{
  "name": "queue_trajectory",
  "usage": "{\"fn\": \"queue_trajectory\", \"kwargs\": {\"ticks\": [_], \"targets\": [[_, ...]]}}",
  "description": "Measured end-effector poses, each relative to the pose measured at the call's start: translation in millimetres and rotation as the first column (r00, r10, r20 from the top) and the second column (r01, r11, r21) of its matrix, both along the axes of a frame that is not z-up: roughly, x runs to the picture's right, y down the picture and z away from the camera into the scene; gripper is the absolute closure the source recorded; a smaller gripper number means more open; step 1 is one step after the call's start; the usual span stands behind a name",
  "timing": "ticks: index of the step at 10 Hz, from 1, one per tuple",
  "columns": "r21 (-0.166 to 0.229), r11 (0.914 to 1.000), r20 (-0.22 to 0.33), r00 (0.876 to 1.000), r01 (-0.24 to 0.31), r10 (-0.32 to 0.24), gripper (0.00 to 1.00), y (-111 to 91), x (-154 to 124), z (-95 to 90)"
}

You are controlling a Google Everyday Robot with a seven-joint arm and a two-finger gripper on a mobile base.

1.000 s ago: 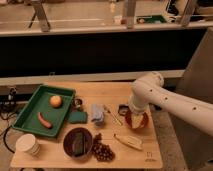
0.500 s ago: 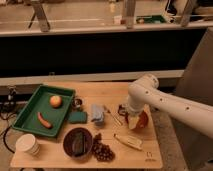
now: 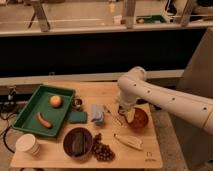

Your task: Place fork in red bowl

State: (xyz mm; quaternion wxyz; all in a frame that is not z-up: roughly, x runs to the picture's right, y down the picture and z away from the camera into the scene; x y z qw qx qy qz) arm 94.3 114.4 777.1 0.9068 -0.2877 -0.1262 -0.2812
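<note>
The red bowl [image 3: 139, 120] sits on the wooden table at the right, its left rim partly covered by my arm. The fork [image 3: 113, 116] is a thin pale strip lying flat on the table just left of the bowl, beside a grey-blue cloth [image 3: 97, 114]. My gripper [image 3: 123, 112] hangs from the white arm and points down at the bowl's left rim, well above the table. It is open, and I see nothing held in it.
A green tray [image 3: 30, 107] at the left holds an orange fruit [image 3: 56, 101] and a sausage-like piece [image 3: 44, 120]. In front are a plum-brown bowl [image 3: 77, 142], grapes [image 3: 102, 151], a cream-yellow oblong [image 3: 127, 142], a white cup [image 3: 27, 145] and a green sponge [image 3: 77, 117].
My gripper has slid left, from over the red bowl to its left rim near the fork. The objects on the table have not moved.
</note>
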Motion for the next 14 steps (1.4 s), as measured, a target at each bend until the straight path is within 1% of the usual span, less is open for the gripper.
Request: {"fn": "queue_trajectory", "kwargs": {"ticks": [1,2,3,4,5,6,8,9,11,12,13,14], "targets": [[0.010,0.9972,0.059,0.995,0.074,-0.074,0.20,-4.7,-8.8,3.7],[0.026,0.9858,0.136,0.976,0.166,-0.168,0.20,-6.2,-20.5,5.7],[0.049,0.9641,0.202,0.943,0.261,-0.266,0.20,-6.1,-29.1,9.6],[0.074,0.9468,0.246,0.914,0.313,-0.322,0.20,-6.7,-37.2,14.6],[0.091,0.9396,0.271,0.900,0.330,-0.342,0.20,-6.5,-41.6,18.7],[0.113,0.9295,0.292,0.882,0.351,-0.369,0.20,-7.2,-42.3,23.9],[0.144,0.9015,0.332,0.838,0.408,-0.433,0.20,-6.2,-48.5,33.5],[0.151,0.8922,0.337,0.826,0.426,-0.451,0.20,-8.2,-53.9,39.9],[0.149,0.8855,0.331,0.822,0.440,-0.464,0.20,-11.2,-59.6,49.6],[0.139,0.8854,0.321,0.826,0.444,-0.464,0.20,-11.5,-61.1,56.7],[0.131,0.8889,0.315,0.832,0.439,-0.457,0.20,-12.3,-64.1,64.5],[0.119,0.8920,0.306,0.838,0.436,-0.451,0.22,-13.0,-65.6,76.6]]}}
